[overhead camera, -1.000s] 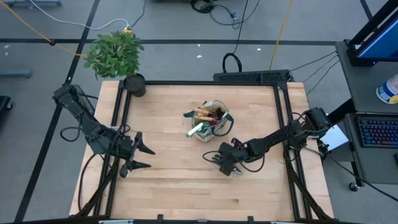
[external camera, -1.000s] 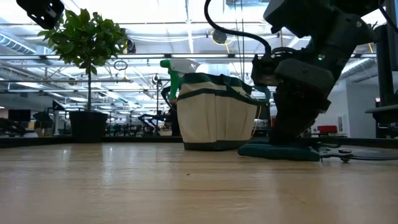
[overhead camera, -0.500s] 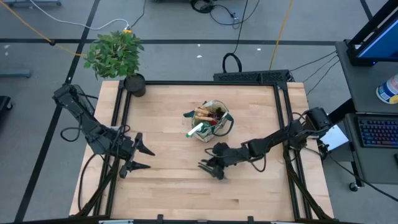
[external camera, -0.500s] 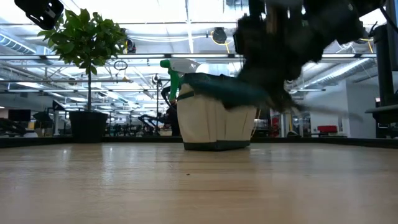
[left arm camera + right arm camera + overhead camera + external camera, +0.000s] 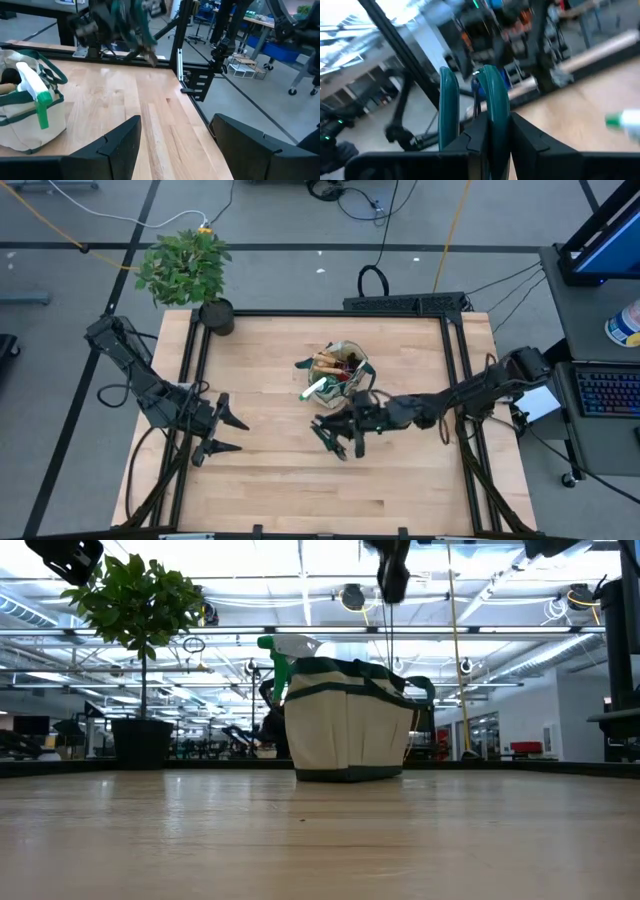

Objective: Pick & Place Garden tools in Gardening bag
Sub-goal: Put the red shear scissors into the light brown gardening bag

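**Right pincer holding shears beside the bag**

The right pincer [image 5: 345, 435] is clamping teal-handled pruning shears [image 5: 470, 100] above the table [image 5: 270, 480], just beside the gardening bag [image 5: 340, 377]. The blades are blurred. The left pincer [image 5: 222, 432] is waiting spread open near the table's left edge.

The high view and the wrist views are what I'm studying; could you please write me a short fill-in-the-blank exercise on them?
1. The right hand is shut on the teal-handled ____.
2. Sticking out of the gardening bag is a green-white ____.
3. The left hand, near the left edge of the table, has its fingers ____.
4. In the high view the potted plant stands at the table's far ____ corner.

Missing words: shears; sprayer; open; left.
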Motion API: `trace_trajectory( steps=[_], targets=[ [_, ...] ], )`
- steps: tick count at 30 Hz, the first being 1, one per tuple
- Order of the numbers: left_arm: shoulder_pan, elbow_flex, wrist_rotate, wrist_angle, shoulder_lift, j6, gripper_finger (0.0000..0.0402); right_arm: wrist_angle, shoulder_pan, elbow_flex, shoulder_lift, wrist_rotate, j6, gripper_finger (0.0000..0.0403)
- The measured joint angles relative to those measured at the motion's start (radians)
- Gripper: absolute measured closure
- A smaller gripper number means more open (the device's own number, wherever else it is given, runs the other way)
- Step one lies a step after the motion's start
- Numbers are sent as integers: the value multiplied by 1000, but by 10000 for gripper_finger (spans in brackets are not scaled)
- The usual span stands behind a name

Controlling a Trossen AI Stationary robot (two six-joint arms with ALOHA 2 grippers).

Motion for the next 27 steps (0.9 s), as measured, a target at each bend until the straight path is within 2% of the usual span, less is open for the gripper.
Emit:
trace_trajectory(
  steps=[5, 8, 15, 18, 24, 27],
  targets=[
    [0, 0, 0, 5, 0, 13, 144, 112, -12, 0, -47, -13, -125, 357],
    [0, 0, 0, 7, 0, 14, 144, 167, -23, 0, -70, -64, -194, 357],
    [0, 0, 0, 7, 0, 16, 144, 286, -43, 0, -125, -267, -288, 357],
    [0, 0, 0, 7, 0, 15, 144, 289, -50, 0, -151, -318, -306, 357],
    [0, 0, -1, 8, 0, 8, 144, 280, -69, 0, -183, -319, -359, 357],
    [1, 0, -10, 8, 0, 6, 144, 277, -92, 0, -185, -286, -425, 357]
  ],
)
